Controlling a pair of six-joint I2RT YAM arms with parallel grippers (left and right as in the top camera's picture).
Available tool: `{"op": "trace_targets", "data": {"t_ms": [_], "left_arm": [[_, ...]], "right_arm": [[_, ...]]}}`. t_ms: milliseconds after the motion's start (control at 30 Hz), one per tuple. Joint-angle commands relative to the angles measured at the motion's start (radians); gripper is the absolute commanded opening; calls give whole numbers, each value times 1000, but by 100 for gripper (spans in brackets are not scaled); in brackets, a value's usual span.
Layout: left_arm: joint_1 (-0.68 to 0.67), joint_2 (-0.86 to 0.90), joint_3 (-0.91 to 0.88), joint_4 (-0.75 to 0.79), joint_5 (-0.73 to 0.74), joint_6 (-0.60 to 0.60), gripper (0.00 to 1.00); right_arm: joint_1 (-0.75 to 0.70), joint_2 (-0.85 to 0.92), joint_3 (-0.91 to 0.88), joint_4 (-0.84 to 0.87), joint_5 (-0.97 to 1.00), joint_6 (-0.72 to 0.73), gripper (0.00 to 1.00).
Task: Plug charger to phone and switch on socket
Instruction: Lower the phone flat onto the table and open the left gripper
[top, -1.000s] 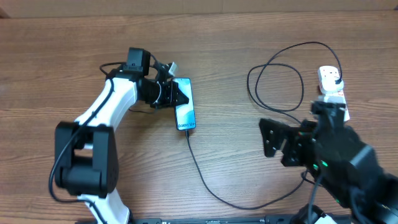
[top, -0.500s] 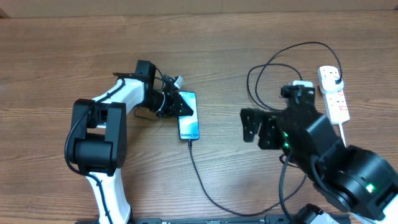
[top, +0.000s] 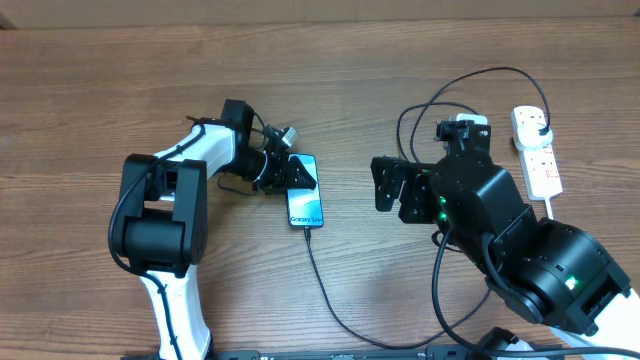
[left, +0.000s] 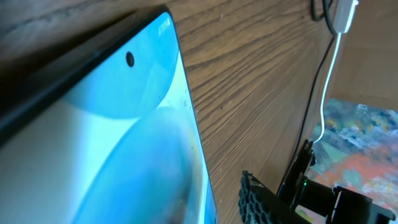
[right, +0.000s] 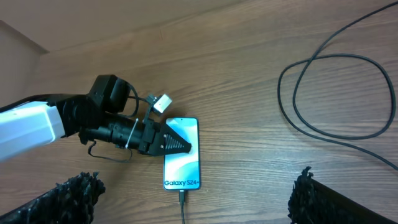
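The phone (top: 306, 200) lies flat on the wooden table with its blue screen lit. It also shows in the right wrist view (right: 182, 163) and fills the left wrist view (left: 93, 143). The charger cable (top: 330, 295) is plugged into the phone's near end (right: 182, 196). It loops round to a black plug in the socket strip (top: 537, 152) at the far right. My left gripper (top: 294, 173) is about half open, its tip over the phone's far end (right: 177, 144). My right gripper (top: 392, 188) hangs open and empty above the table, between the phone and the cable loop.
The cable makes a large loop (right: 339, 93) on the table, right of the phone and left of the socket strip. The strip's white cord (top: 549, 207) runs toward the near right edge. A small white connector (top: 288, 133) hangs from the left wrist.
My right arm has swung from the near right up and left toward the table's middle. My left gripper has come down with the phone and begun to open, and the phone has shifted slightly nearer.
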Motion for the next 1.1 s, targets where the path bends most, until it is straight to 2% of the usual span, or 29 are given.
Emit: {"op": "trace_targets", "data": {"t_ms": [0, 167, 567, 733, 867, 967, 1067], "left_arm": [[-1, 19, -8, -31, -285, -21, 51], [-1, 19, -5, -64, -380, -22, 57], [0, 19, -5, -60, -434, -21, 64], [0, 19, -5, -64, -470, -28, 76], [0, 19, -5, -82, -471, -82, 86], [0, 19, -5, -108, -472, -85, 100], [0, 19, -5, -120, -494, -85, 100]], "right_arm": [[-3, 1, -5, 8, 6, 4, 100], [-3, 36, -5, 53, 7, 4, 100], [-3, 93, -5, 167, -1, 4, 100], [-3, 99, -5, 246, 12, 3, 100], [-3, 113, -5, 298, 50, 3, 100], [-5, 99, 0, 272, 51, 4, 100], [-5, 52, 13, 179, 53, 27, 100]]}}
